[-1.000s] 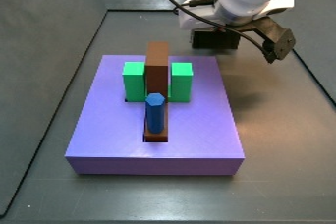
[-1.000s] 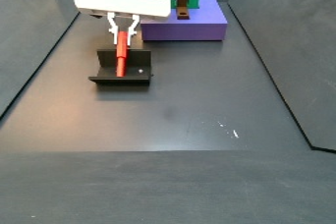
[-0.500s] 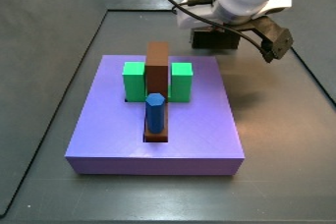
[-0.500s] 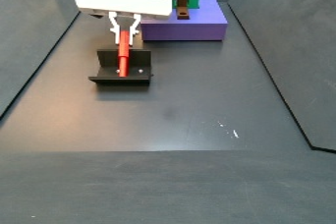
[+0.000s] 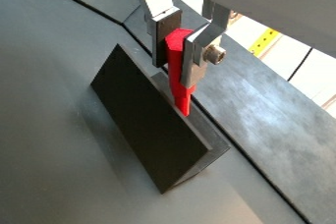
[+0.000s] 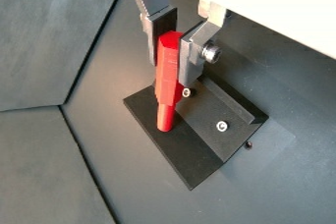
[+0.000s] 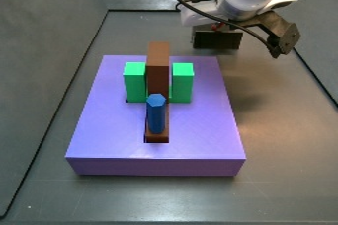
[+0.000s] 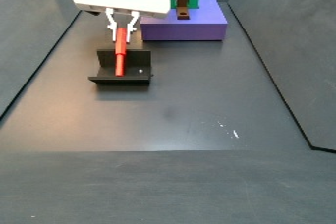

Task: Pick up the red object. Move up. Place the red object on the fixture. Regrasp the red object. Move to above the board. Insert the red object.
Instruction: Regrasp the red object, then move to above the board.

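the red object point(image 8: 120, 51) stands on the fixture point(image 8: 122, 71), upper left of a side view, the end effector point(image 6: 182, 41) apparently clamped on its top. placing looks done; moving above the board point(image 7: 158, 120) and inserting remain.

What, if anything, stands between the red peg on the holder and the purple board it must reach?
Nothing visible does. The red object stands on the fixture with the gripper jaws at its upper end. In a side view the floor between the fixture and the board is bare.
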{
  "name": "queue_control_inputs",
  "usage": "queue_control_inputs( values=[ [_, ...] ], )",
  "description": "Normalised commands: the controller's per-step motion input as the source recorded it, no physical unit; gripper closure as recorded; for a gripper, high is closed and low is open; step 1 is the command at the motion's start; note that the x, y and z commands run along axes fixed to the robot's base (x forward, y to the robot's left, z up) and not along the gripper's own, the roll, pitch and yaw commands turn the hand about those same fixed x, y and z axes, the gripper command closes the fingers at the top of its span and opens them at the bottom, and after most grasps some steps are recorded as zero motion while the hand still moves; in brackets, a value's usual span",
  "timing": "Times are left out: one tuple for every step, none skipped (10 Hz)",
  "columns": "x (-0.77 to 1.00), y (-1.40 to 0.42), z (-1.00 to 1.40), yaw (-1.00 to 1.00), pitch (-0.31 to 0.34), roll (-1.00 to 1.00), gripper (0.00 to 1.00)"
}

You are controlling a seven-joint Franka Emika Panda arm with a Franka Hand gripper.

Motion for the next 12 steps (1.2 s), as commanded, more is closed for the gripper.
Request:
queue_control_inputs(
  values=[
    [0.00,0.00,0.00,0.00,0.000,0.00,1.00],
    [0.00,0.00,0.00,0.00,0.000,0.00,1.00],
    [0.00,0.00,1.40,0.00,0.000,0.00,1.00],
    [-0.01,-0.01,1.40,-0.02,0.015,0.00,1.00],
    [-0.05,-0.01,1.40,-0.03,0.035,-0.06,1.00],
    [-0.05,0.00,1.40,-0.02,0.032,-0.04,1.00],
    [-0.03,-0.02,1.40,-0.01,0.069,-0.01,1.00],
    [-0.03,-0.03,1.40,0.00,0.071,0.00,1.00],
    [-0.02,-0.01,1.40,0.01,0.069,-0.02,1.00],
    [0.01,-0.02,0.58,0.02,0.080,0.00,1.00],
    [0.03,-0.02,0.25,0.03,0.086,0.01,1.00],
    [-0.98,-1.40,0.29,-0.25,0.154,-1.00,1.00]
  ],
)
